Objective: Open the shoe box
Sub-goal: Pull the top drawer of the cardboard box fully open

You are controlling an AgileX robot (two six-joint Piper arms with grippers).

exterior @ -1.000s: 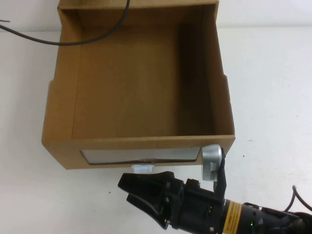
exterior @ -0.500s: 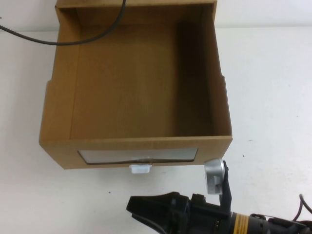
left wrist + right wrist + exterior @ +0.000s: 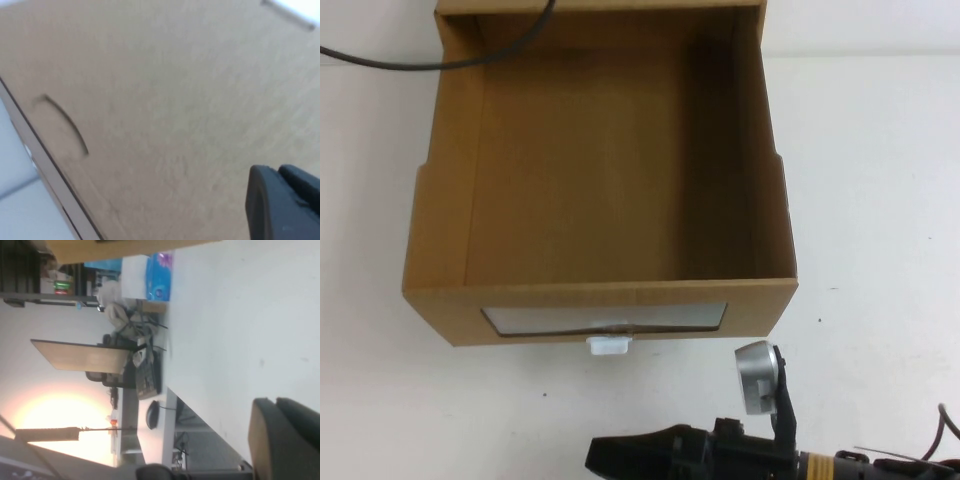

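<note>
I see the shoe box point(image 3: 440, 250) in the middle of the white table point(image 3: 880, 200), standing open, its brown inside bare. A small white tab point(image 3: 608, 346) sticks out under the grey window on its near wall. My right gripper point(image 3: 600, 458) is at the table's near edge, in front of the box and apart from it, jaws closed on nothing. My left gripper point(image 3: 277, 175) shows only in its wrist view, fingers together, close to a cardboard face. A black cable point(image 3: 380, 62) crosses the far left corner.

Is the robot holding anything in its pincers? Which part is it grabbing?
The right pincer, shut in front of the shoe box, holds nothing. The left pincer sits close against brown cardboard; whether it holds anything cannot be told.
</note>
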